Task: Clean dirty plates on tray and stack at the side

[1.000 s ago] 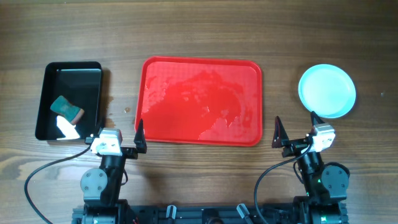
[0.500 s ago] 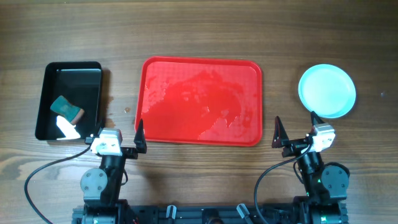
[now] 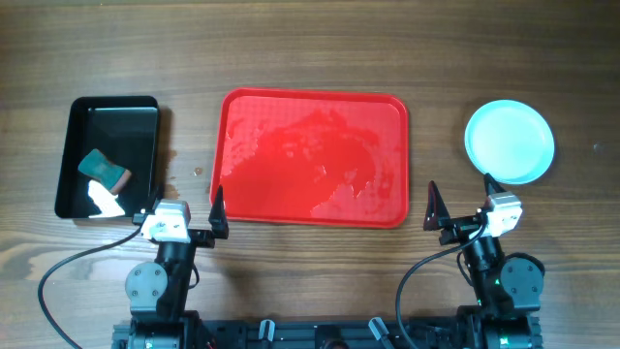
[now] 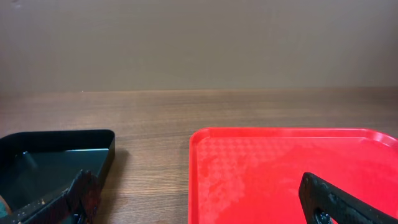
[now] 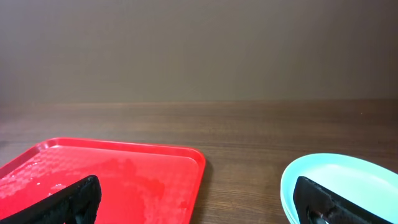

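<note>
Red tray (image 3: 310, 155) mid-frame, wet-looking, mint plate (image 3: 510, 142) at upper right, apart from it, left gripper (image 3: 184, 207) and right gripper (image 3: 461, 192) below — both spread wide, gripping nothing.

Both my arms stand at the near long side of the large red plastic rectangular tray (image 3: 310, 155). My left gripper (image 3: 180, 215) and right gripper (image 3: 461, 199) each carry tapered, glossy black fingers (image 3: 218, 208) on a boxy white wrist block (image 3: 167, 224). Further from the tray, each arm has a round dark-grey joint housing (image 3: 147, 284) and a thin black cable (image 3: 68, 267) looping out. A black base rail (image 3: 320, 337) joins them.
</note>
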`<state>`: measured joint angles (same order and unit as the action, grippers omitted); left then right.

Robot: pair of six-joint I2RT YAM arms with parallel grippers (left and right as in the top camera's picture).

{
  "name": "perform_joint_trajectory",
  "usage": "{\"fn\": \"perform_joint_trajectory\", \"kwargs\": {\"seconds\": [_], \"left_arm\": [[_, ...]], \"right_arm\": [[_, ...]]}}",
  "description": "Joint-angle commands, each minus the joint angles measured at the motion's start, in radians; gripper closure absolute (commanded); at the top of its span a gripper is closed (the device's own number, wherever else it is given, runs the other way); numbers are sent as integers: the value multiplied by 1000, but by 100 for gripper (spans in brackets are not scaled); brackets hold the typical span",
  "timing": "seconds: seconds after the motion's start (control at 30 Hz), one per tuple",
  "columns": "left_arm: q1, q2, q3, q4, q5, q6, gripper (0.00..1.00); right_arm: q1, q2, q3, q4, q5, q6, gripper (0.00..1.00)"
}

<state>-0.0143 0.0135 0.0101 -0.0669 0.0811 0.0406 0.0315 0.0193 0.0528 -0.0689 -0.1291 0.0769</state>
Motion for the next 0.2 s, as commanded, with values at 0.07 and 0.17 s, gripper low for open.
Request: {"fn": "perform_joint_trajectory", "kwargs": {"seconds": [0.07, 0.17], "left_arm": [[-6, -8, -5, -3, 19, 15, 0], [-6, -8, -5, -3, 19, 15, 0]], "right_arm": [[-5, -16, -16, 5, 18, -14, 0], [-5, -16, -16, 5, 18, -14, 0]]}}
